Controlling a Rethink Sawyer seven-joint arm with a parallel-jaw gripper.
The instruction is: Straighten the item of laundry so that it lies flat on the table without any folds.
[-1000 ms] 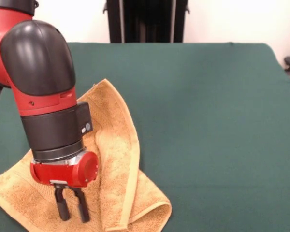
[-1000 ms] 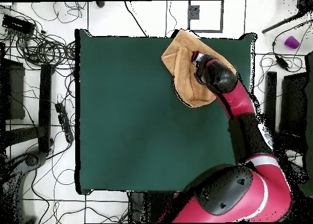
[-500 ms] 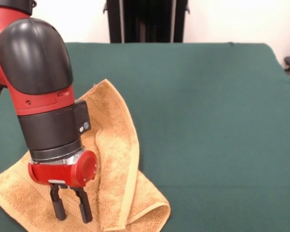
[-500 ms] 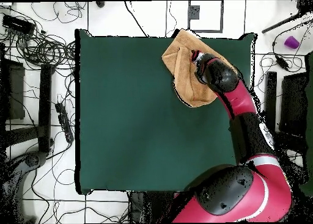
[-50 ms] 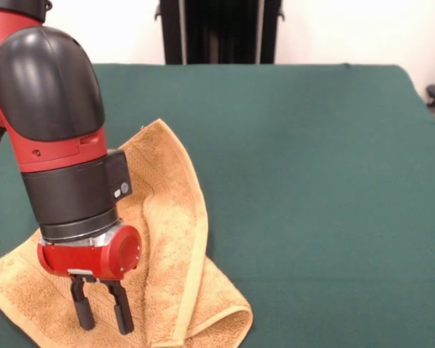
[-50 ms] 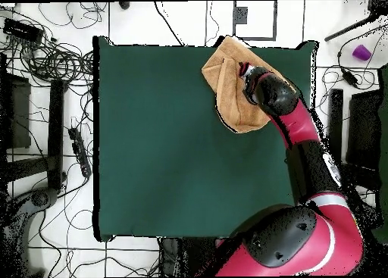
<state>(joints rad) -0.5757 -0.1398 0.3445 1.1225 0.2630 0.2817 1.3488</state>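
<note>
Hanging over the towel [image 5: 170, 239], the pincer [image 5: 101, 313] has its fingers apart — tips down at the cloth. Folded over itself, the towel lies at the tabletop [image 5: 312, 181] corner — broad green room lies open beside it.

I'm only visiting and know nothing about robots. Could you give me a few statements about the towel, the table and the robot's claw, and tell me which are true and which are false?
1. The towel lies perfectly flat. False: one side is folded over on itself.
2. The gripper is over the towel, fingers pointing down. True.
3. The gripper's two fingers are pressed shut. False: a gap shows between them.
4. The table is covered in dark green cloth. True.
5. In the overhead view, the towel sits in the middle of the table. False: it lies near one corner, by the edge.
</note>
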